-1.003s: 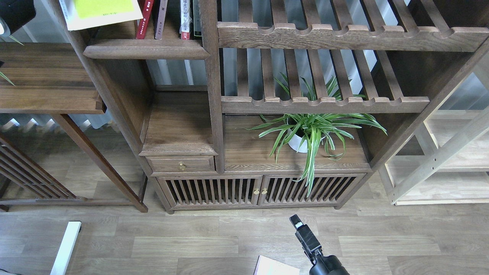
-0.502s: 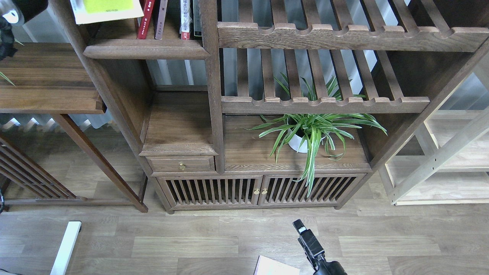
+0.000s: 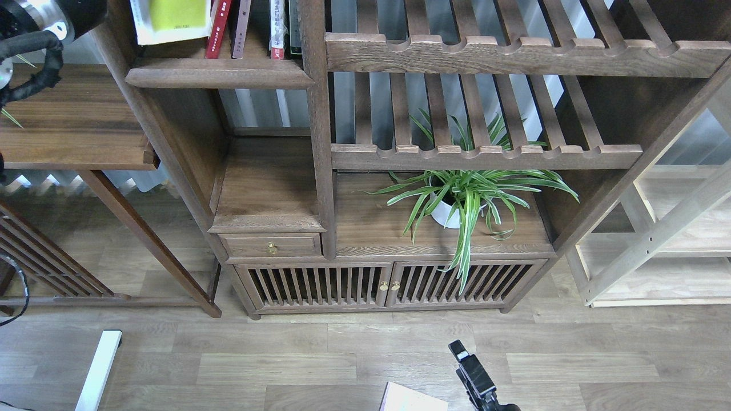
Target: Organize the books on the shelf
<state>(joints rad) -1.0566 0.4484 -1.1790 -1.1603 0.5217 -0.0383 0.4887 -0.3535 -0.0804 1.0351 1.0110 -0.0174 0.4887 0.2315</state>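
We look down on a tall dark bookcase. At the top left, a yellow book (image 3: 169,17) with a wide white border sits over the shelf (image 3: 217,74), a dark board with a rounded front edge. The view's top edge cuts the book off, so we cannot tell whether it rests on the board or is held above it. Just right of it stand thin spines (image 3: 251,25), red, mauve and white-red.

Our left arm (image 3: 34,34) enters at the top left corner; its gripper is out of view. Our right gripper (image 3: 465,357) hangs low over the floor, seen end-on, so we cannot tell how its jaws stand.

A pale book's corner (image 3: 408,399) shows at the bottom edge, beside the right arm and well apart from the shelf. We judge the job partly done: the yellow book is arriving, the pale one waits.
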